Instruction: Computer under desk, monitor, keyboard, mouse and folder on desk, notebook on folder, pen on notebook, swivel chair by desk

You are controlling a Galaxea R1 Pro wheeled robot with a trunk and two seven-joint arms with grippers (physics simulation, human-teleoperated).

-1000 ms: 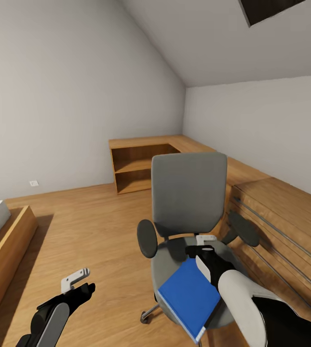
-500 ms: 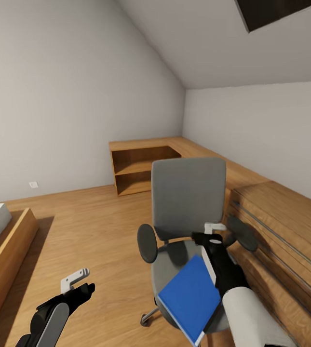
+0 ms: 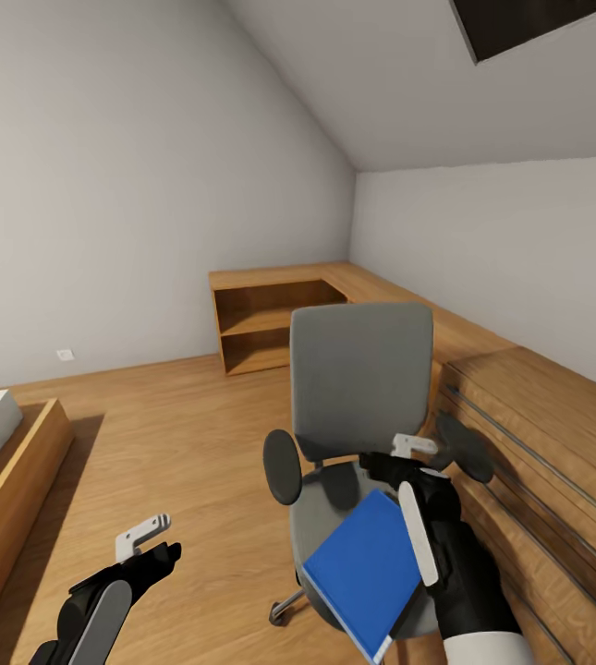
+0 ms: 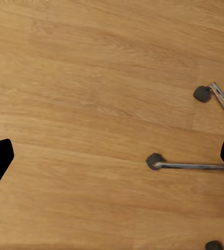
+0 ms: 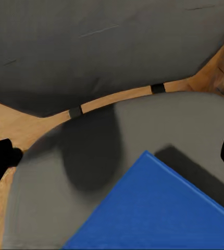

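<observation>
While lying flat on the seat of the swivel chair (image 3: 358, 369), with the wide-spread right gripper (image 3: 407, 459) poised above its far corner, folder (image 3: 364, 571) at risk of sliding off if nudged, or chair rolling away on castors.

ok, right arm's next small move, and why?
Probably lower the right gripper toward the far edge of the folder. The folder lies flat on the swivel chair seat, and in the right wrist view the open fingers sit wide above its corner, touching nothing.
</observation>
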